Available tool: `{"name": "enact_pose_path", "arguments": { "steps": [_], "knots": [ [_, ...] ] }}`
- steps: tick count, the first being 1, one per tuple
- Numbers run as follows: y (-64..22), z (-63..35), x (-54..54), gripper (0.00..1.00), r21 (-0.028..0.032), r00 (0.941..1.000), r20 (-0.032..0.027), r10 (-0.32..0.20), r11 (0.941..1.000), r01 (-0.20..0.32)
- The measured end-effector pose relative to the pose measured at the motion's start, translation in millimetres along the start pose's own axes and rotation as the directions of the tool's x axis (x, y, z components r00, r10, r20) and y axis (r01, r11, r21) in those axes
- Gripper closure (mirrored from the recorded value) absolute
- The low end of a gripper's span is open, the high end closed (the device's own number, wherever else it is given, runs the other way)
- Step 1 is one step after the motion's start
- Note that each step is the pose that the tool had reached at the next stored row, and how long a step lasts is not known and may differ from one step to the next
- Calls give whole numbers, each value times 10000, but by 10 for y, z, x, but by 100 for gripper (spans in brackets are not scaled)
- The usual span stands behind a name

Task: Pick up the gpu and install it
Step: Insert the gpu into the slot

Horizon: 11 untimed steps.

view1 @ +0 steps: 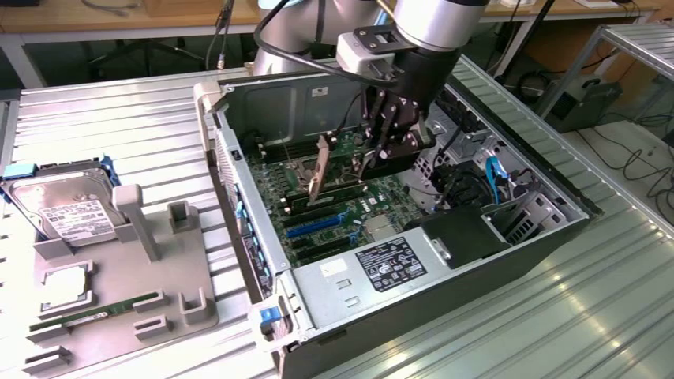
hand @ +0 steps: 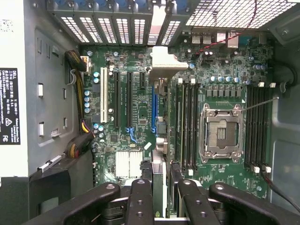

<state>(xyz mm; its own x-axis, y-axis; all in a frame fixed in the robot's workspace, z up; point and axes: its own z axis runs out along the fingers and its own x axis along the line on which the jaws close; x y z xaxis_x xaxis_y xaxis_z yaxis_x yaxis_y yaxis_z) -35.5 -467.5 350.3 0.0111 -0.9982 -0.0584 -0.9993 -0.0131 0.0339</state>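
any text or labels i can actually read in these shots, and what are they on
"DELL": on the black label on the power supply in the wrist view; the finer print under it is too small to read.
Power supply sticker in the exterior view: print and symbols, too blurred to read.
Hard drive label: white with print, unreadable.
Motherboard markings: too small to read.

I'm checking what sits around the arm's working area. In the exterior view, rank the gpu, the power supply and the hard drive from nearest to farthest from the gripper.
1. gpu: inside the case, at the gripper.
2. power supply: at the case's near end.
3. hard drive: outside the case, in the holder at the exterior view's left.
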Motion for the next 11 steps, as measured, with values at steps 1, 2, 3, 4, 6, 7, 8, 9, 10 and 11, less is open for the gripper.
{"name": "enact_pose_path", "arguments": {
  "steps": [1,2,3,4,6,7,8,9,10,11],
  "knots": [
    [1,2,1,74,0,10000,0,0,10000,0],
    [2,4,2,74,0,10000,1,0,10000,0],
    [3,6,3,74,0,10000,0,0,10000,0],
    [3,8,4,74,0,10000,1,0,10000,0],
    [5,12,7,74,0,10000,1,0,10000,0],
    [5,14,8,74,1,10000,1,0,10000,0],
    [6,15,10,74,0,10000,0,0,10000,0],
    [6,17,11,74,0,10000,0,0,10000,0],
    [7,19,12,74,1,10000,1,0,10000,0],
    [8,21,13,74,0,10000,1,0,10000,0]
  ]
}}
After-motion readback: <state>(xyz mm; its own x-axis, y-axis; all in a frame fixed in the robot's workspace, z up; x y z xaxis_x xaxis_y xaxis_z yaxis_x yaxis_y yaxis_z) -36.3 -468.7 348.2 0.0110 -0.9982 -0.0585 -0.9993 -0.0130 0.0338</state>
